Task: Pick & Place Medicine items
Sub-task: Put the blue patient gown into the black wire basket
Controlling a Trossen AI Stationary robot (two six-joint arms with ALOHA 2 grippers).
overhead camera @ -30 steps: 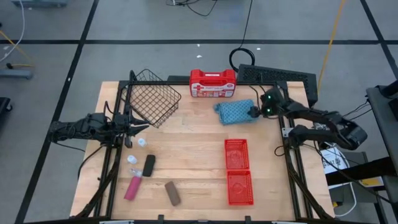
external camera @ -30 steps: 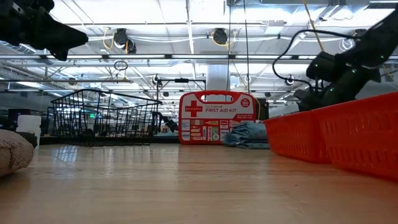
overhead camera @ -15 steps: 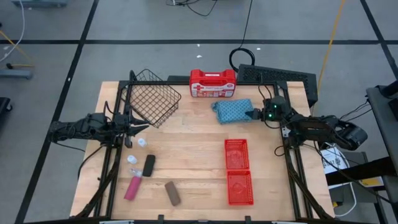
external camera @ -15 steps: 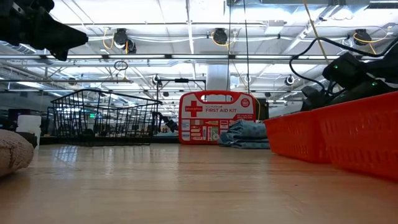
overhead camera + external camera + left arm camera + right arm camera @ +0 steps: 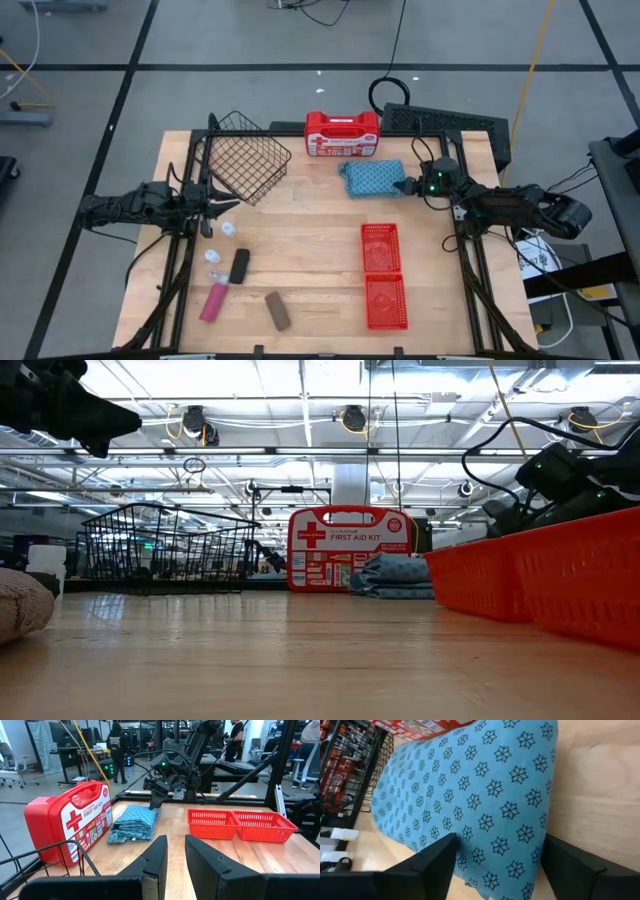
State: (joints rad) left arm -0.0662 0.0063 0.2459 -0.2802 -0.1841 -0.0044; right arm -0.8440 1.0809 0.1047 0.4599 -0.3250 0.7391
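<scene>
Since a second ago the right gripper (image 5: 405, 186) has stayed at the right end of the blue patterned cloth (image 5: 373, 177), and the cloth has slid a little toward the table's left side. In the right wrist view its two dark fingers (image 5: 427, 862) stand apart on either side of the cloth's end (image 5: 480, 805), straddling it; whether they press it I cannot tell.

At the table's left edge the left gripper (image 5: 208, 208) waits above the wood, its fingers (image 5: 156, 855) drawn together on nothing.

All the medicine items lie in the front left part of the table. Two small white bottles (image 5: 228, 229) sit close to the left gripper, in a loose line toward the front edge. Just beside them lies the black piece (image 5: 239, 266); nearer the front edge lie the pink piece (image 5: 214, 302) and, to its right, the brown piece (image 5: 277, 311).

A wire basket (image 5: 245, 157) stands tilted at the back left. Beside the cloth, at the back edge, stands the red first aid case (image 5: 342, 135). Two red trays (image 5: 383, 289) sit end to end in the front right part of the table (image 5: 320, 240).
</scene>
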